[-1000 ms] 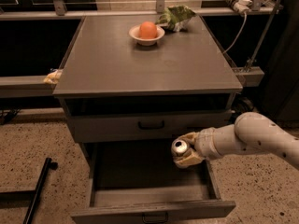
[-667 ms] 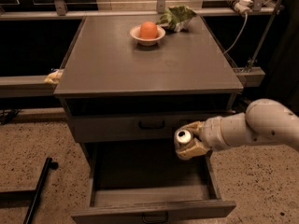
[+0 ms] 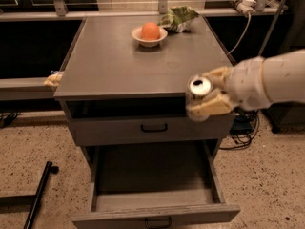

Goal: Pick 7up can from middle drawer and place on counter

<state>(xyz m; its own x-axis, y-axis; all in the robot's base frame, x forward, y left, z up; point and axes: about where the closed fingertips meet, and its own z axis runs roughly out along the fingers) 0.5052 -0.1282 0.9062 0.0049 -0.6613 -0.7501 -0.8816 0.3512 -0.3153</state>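
Note:
My gripper (image 3: 206, 95) is shut on the 7up can (image 3: 199, 87), whose shiny silver lid faces the camera. It holds the can in the air at the counter's front right corner, about level with the counter's (image 3: 119, 61) front edge. The middle drawer (image 3: 152, 185) is pulled wide open below and nothing shows inside it. My white arm (image 3: 271, 80) reaches in from the right.
An orange sits in a small bowl (image 3: 149, 35) at the back of the counter, with a green crumpled bag (image 3: 178, 19) beside it. A closed grey drawer front (image 3: 153, 128) lies above the open one. A dark bar (image 3: 39, 190) lies on the floor at left.
The gripper has lifted the can up out of the open drawer to the height of the counter's front edge, and it now looks much nearer the camera.

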